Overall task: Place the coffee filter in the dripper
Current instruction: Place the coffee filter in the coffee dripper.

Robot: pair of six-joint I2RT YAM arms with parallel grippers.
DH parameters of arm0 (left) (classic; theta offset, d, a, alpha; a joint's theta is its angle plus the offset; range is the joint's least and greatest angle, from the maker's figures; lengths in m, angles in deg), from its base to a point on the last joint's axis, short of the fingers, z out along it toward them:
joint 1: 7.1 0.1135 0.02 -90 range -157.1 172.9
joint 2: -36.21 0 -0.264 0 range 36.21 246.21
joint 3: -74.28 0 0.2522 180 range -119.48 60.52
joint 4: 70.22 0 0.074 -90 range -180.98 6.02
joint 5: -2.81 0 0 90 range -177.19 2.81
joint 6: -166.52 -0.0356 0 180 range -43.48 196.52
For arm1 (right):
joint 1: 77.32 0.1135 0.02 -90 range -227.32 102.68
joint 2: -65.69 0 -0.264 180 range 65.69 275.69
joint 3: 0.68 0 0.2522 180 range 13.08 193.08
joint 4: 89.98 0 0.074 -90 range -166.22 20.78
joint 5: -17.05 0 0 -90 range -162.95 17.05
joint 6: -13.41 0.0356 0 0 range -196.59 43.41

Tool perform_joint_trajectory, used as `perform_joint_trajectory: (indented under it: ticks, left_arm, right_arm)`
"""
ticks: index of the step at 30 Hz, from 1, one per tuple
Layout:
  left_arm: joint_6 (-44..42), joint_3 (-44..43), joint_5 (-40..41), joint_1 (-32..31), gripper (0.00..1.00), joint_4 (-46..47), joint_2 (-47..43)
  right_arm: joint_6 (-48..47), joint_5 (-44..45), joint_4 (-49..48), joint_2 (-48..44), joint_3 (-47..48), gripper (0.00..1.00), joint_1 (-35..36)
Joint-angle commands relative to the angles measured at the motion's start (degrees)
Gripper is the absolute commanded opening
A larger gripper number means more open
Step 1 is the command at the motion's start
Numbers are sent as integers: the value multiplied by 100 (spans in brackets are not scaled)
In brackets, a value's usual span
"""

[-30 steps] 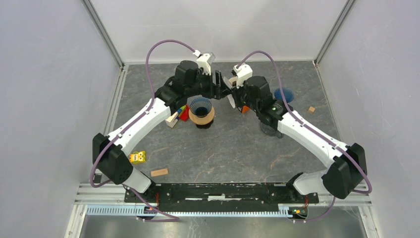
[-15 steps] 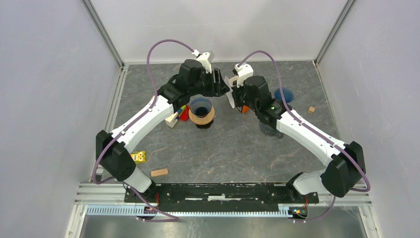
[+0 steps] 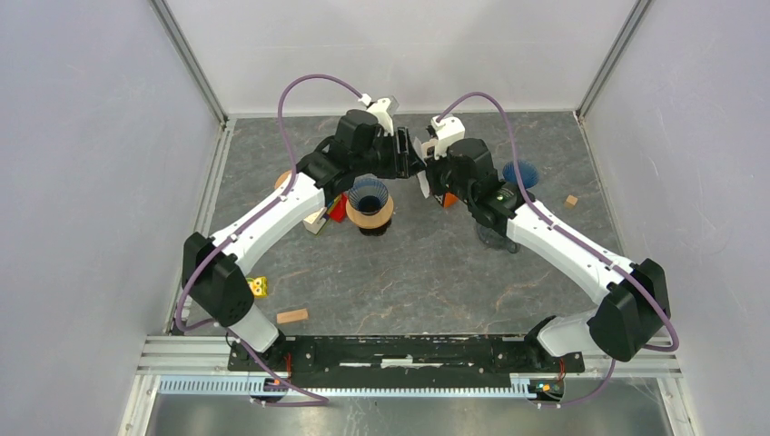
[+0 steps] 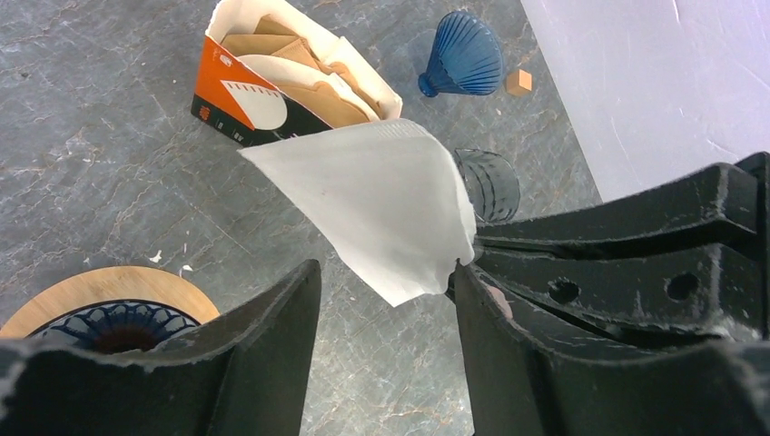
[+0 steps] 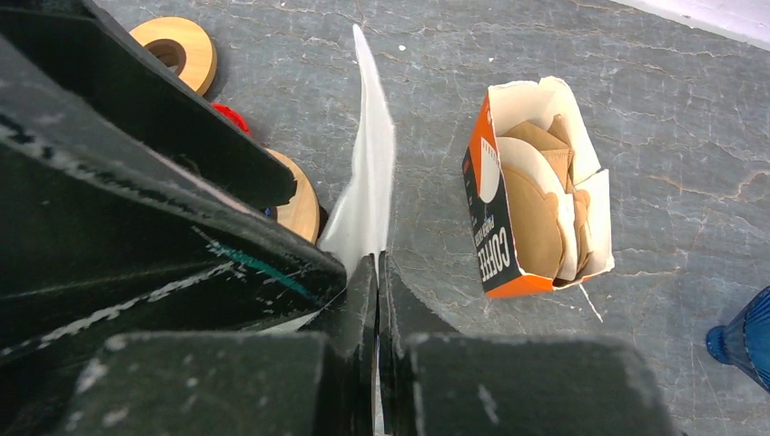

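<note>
**Here: Filter Handover Hazard**

Found filter point(image 4: 363, 204) pinched in closed right gripper point(image 5: 377, 272), aloft beside dripper point(image 3: 369, 193). Found left gripper point(image 4: 386, 272) open astride free corner. Judged drop or crumpling likely upon early release or skewed closure.

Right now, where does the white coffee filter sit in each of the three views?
Top external: the coffee filter is a small white sliver at upper centre.
Left wrist: the filter fills the centre as a broad white cone.
Right wrist: the filter stands edge-on at centre, above the shut right pincer.
Shared landmark: the orange filter box, close beside it in every view.
</note>
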Motion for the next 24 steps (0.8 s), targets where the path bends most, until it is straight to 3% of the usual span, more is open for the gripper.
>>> perform_joint_trajectory:
  ticks: [1, 15, 24]
  left_arm:
    - [220, -358, 102, -16, 61, 68, 122]
    - [245, -361, -94, -17, 54, 193, 179]
    - [262, -127, -375, -8, 58, 483, -34]
  right_arm:
    - [88, -40, -244, 38, 175, 0, 49]
    - [63, 130, -281, 19, 61, 0, 76]
    - [70, 158, -279, 66, 8, 0, 76]
